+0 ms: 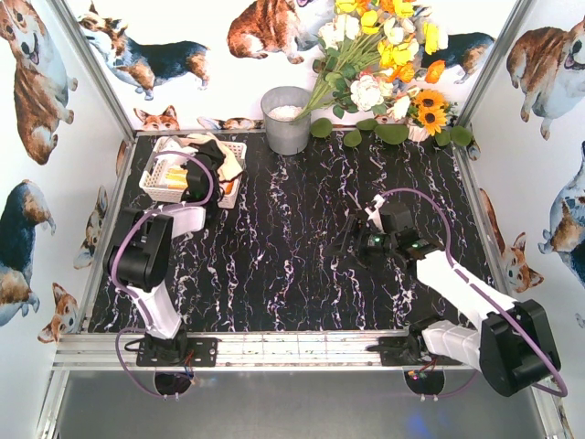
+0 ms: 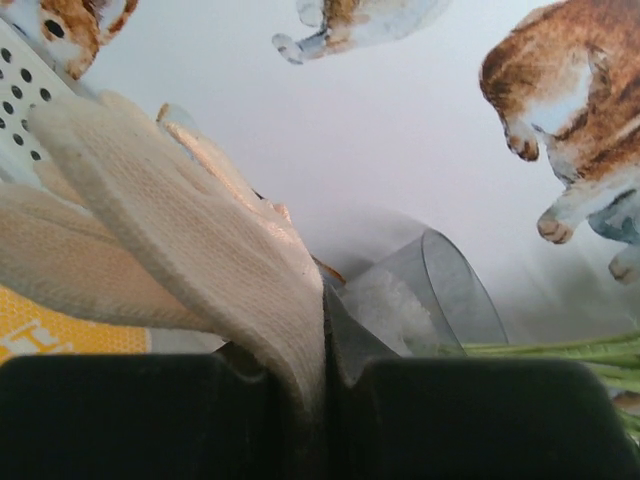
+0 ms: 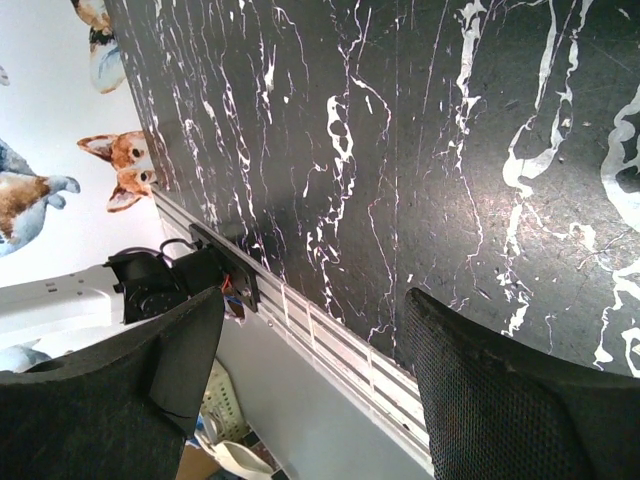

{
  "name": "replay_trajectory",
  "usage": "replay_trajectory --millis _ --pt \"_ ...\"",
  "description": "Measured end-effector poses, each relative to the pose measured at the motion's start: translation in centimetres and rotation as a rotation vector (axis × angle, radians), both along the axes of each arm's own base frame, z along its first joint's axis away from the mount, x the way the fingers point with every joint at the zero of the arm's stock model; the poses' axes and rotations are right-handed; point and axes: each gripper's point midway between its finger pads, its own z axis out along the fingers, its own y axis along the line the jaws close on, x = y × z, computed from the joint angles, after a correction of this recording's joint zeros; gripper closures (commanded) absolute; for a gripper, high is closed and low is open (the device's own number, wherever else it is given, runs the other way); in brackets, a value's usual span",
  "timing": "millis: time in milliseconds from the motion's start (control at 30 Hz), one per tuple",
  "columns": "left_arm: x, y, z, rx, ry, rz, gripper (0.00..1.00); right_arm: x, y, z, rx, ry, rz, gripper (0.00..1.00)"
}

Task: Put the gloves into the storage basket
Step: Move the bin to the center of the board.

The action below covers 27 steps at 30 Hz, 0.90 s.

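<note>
The left claw (image 2: 325, 335) is pinching a cream glove (image 2: 190, 240) over the storage basket (image 1: 149, 179) at ten o'clock, seemingly the last one needing release, while the right claw (image 3: 315, 350) is hanging open at three o'clock.

Robot test cell in a lab. A left arm (image 1: 146, 265) and a right arm (image 1: 457, 293), trailing purple cables (image 1: 437, 208), are bolted to an aluminium rail (image 1: 292, 350) at the near edge of a black marble-print table (image 1: 292, 274). Metal posts (image 1: 94, 69) frame the cell. Its white walls (image 1: 219, 87) are printed with cartoon corgis. Beyond the right gripper (image 3: 315, 300), against the far wall, stand a bunch of flowers (image 1: 384, 55) and a grey bucket (image 1: 286, 123).
</note>
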Motion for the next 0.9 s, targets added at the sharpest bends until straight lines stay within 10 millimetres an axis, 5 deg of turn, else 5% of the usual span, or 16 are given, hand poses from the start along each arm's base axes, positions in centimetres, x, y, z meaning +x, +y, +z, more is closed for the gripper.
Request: replay_trajectory --millis 900 --pt "2.2 3.3 -6.0 -0.035 0.017 0.176 1.00 0.3 0.4 -1.1 0.005 0.063 0.004 0.26"
